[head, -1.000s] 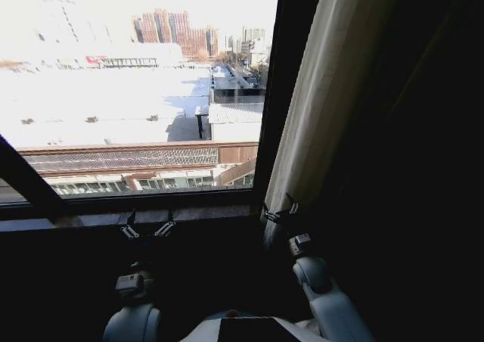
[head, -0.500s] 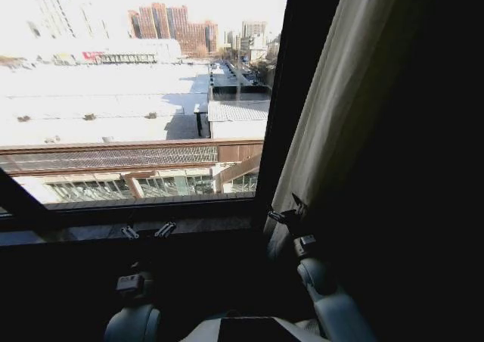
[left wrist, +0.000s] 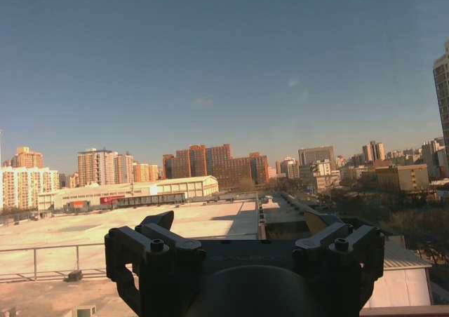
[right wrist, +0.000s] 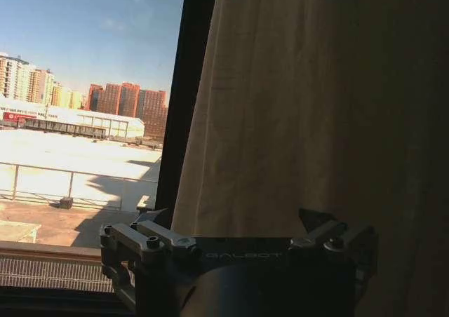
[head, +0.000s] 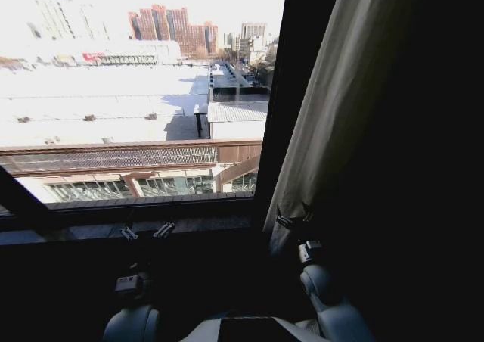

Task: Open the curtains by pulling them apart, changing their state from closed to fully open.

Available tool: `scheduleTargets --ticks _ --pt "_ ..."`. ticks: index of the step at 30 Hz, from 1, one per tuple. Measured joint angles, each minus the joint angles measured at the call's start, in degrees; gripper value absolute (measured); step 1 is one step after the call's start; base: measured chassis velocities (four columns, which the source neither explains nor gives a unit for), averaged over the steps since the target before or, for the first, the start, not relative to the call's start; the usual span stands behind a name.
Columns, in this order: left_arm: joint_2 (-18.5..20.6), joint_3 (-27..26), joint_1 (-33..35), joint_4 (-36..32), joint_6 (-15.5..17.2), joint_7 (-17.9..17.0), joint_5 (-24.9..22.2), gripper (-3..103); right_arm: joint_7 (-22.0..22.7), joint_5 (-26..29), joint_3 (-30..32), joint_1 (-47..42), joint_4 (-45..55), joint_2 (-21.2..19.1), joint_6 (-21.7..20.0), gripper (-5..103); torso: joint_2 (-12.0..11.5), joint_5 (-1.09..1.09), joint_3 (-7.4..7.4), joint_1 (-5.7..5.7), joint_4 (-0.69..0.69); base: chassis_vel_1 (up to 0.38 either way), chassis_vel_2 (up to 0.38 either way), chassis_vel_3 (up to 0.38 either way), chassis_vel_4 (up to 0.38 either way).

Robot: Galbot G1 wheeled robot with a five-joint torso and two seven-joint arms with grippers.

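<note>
curtains [head: 333, 107]: pretty much all bunched over on the right side of the head view, running from the top edge down to about the lower middle. Pale beige where the light hits it, going to black shadow further right. In the right wrist view the fabric [right wrist: 302, 106] takes up the whole right part of the frame.

right gripper [head: 293, 222]: lower middle-right of the head view, right at the inner edge of the curtain, down by the bottom of the lit fold. Fingers spread wide and unclenched, one prong [right wrist: 137, 222] on the window side and the other against the cloth, so the curtain edge sits right between and behind them. Can't honestly tell if the fabric is actually pinched or just touching.

left gripper [head: 147, 231]: lower left of the head view, just in front of the window sill, well apart from the curtain. Spread wide too, nothing in it; the left wrist view has both prongs [left wrist: 242, 250] with just rooftops and sky behind.

window frame bar [head: 291, 92]: dark upright strip just left of the curtain edge, between the fabric and the bright glass.

window sill [head: 113, 228]: dark ledge across the lower left, left gripper parked right by it.

outside: sunlit flat roofs and reddish towers in the upper left.
</note>
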Motion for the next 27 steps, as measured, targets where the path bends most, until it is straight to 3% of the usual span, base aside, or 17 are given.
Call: scheduleTargets --ticks 11,23,27 --pt "0.1 0.5 -0.2 0.2 0.1 0.0 0.1 100 2.8 4.7 0.4 2.4 -0.6 0.0 -1.5 100 0.0 0.0 0.0 0.0 0.0 0.0 0.0 0.0 0.0" --pt "0.2 0.6 -0.5 0.4 0.3 0.1 0.2 100 -1.8 4.6 -1.7 8.1 -2.7 0.1 -3.5 101 0.0 0.0 0.01 0.0 0.0 0.0 0.0 0.0 0.0" --pt "0.2 0.5 -0.5 0.4 0.3 0.1 0.3 100 -2.0 4.4 -1.9 9.1 -2.9 0.1 -3.7 86 0.0 0.0 0.01 0.01 0.0 0.0 0.0 0.0 0.0"
